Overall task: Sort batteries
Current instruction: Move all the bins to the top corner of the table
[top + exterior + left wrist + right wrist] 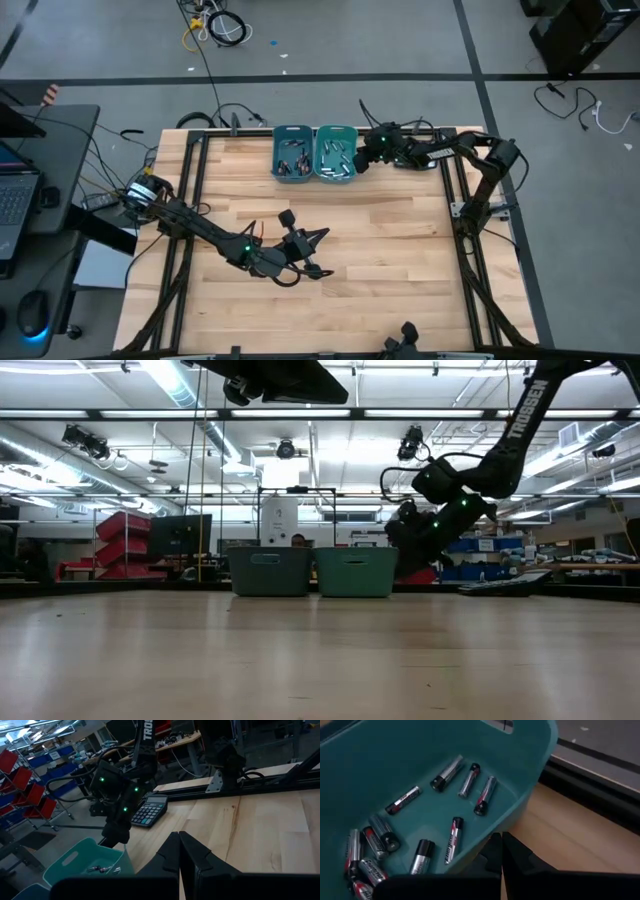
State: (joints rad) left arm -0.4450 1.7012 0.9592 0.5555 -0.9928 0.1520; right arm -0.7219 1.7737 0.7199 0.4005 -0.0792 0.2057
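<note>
The small silver-and-black cylindrical batteries (451,840) lie loose in the two teal plastic bins (335,176) at the table's far edge, the empty right gripper (501,851) pinched together just outside the right-hand bin, the left gripper (318,236) likewise shut mid-table; light, stiff and slick, they'd likely roll unless pinched across the middle.

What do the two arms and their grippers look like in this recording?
Both arms are dark, almost black, built of jointed segments with small green indicator lights glowing near the wrists. The right arm carries white TROSSEN lettering along one link and a black cable looped beside its wrist. The left gripper and right gripper each end in two slim, dark, tapering fingers. The left arm has black cabling at its base.
</note>
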